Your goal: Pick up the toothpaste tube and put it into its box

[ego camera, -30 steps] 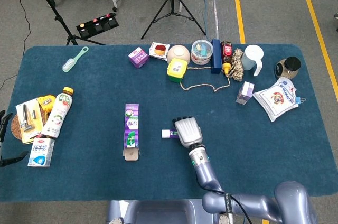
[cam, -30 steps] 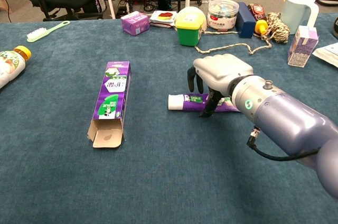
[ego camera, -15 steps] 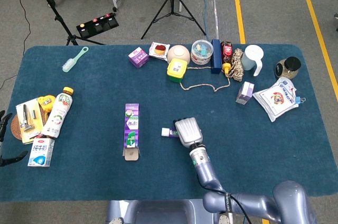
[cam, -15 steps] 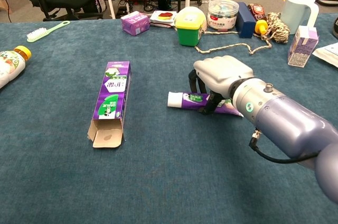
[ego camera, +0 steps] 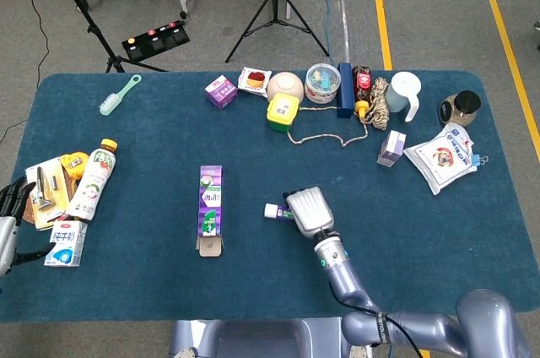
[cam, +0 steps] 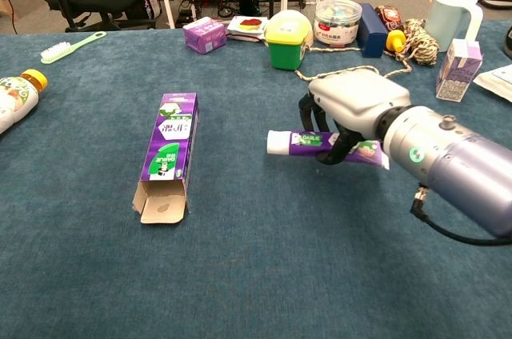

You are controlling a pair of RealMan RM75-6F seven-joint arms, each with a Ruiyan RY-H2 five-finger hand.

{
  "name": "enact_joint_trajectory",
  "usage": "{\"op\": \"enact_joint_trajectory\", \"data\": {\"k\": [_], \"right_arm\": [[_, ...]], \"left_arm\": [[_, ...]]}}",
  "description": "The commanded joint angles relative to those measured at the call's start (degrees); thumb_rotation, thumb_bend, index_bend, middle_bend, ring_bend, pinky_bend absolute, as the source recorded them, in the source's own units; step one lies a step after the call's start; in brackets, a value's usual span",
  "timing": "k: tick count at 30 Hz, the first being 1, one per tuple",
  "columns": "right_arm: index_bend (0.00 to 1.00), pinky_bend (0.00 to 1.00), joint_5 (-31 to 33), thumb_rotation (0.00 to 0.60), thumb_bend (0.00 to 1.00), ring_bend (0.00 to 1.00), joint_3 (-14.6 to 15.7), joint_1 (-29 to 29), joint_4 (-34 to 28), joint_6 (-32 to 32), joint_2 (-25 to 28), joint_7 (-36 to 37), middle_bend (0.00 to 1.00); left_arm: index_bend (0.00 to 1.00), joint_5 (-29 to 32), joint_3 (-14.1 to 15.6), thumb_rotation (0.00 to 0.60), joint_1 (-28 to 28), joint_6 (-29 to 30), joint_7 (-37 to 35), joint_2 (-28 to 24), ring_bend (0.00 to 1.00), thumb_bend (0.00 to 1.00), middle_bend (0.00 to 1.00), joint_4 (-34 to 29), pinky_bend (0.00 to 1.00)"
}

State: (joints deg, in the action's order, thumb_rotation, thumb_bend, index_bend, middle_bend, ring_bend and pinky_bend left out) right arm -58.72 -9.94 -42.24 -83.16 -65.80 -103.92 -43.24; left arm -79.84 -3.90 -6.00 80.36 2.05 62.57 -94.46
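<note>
Step in hand: pickup done, carry pending. Right hand (cam: 352, 111), fingers curled around toothpaste tube (cam: 308, 142), holds it level, clear of the cloth, right of the box (cam: 169, 152). Next: lift tube away to the right while left hand reaches for the box. Left hand (ego camera: 7, 225): fingers open, empty.

One tube (cam: 308, 141); one long purple box (ego camera: 210, 208) at 9 o'clock of it; two small purple cartons, one (ego camera: 220, 91) at 11 o'clock, one (ego camera: 391, 149) at 2 o'clock; one bottle (ego camera: 93, 180); one brush (ego camera: 119, 93); one jug (ego camera: 405, 95); one rope coil (ego camera: 379, 104); two hands (ego camera: 307, 211) (ego camera: 7, 223).
</note>
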Motion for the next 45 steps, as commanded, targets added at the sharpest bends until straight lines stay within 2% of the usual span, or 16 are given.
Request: {"op": "enact_joint_trajectory", "data": {"k": [1,5,9,13,19,25,38,45], "right_arm": [[0.56,0.66,-1.11,0.600,0.46,0.60,0.43,0.70,-2.87,-0.37,3.10,0.01,0.59],[0.56,0.66,-1.57,0.600,0.46,0.60,0.20,1.68,-5.69,-1.38,6.94,0.28,0.59],[0.56,0.66,-1.44,0.600,0.46,0.60,-0.08,2.67,-8.41,-2.07,10.87,0.59,0.59],[0.56,0.66,-1.81,0.600,0.48,0.60,-0.44,3.33,-9.74,-2.77,12.77,1.71,0.59],[0.56,0.66,-2.53,0.600,0.51,0.60,-0.39,4.36,-11.24,-4.07,15.02,2.37,0.59],[0.56,0.66,-2.44,0.600,0.52,0.60,-0.01,5.52,-12.80,-4.95,17.15,2.59,0.60],[0.56,0.66,-0.85,0.600,0.52,0.60,-0.15,6.96,-14.20,-4.77,20.62,4.21,0.60],[0.56,0.66,1.36,0.600,0.52,0.60,-0.70,7.55,-13.71,-4.30,21.88,5.33,0.60]], "left_arm": [[0.00,-2.07,-0.07,0.600,-1.42,-0.58,1.18,-0.16,0.01,0.02,0.00,-0.18,0.11],[0.00,-7.78,-1.21,0.600,-5.40,-1.48,1.92,-0.96,0.01,0.02,0.00,1.10,0.13],[0.00,-15.36,-2.49,0.600,-11.50,-3.14,0.86,-0.71,0.01,0.02,0.00,6.55,0.14],[0.00,-19.89,-2.25,0.600,-15.43,-4.78,0.49,0.04,0.00,0.02,0.00,10.78,0.14],[0.00,-25.97,-1.73,0.600,-21.59,-8.81,4.02,0.85,0.00,0.02,0.00,13.05,0.14],[0.00,-34.13,-0.73,0.600,-30.07,-11.80,4.10,5.67,0.00,0.02,0.00,19.54,0.15],[0.00,-41.26,3.28,0.600,-43.82,-19.84,1.85,15.04,0.00,0.02,0.00,31.60,0.20],[0.00,-40.27,5.35,0.600,-48.47,-22.60,-2.52,20.00,0.00,0.03,0.00,36.68,0.22]]}}
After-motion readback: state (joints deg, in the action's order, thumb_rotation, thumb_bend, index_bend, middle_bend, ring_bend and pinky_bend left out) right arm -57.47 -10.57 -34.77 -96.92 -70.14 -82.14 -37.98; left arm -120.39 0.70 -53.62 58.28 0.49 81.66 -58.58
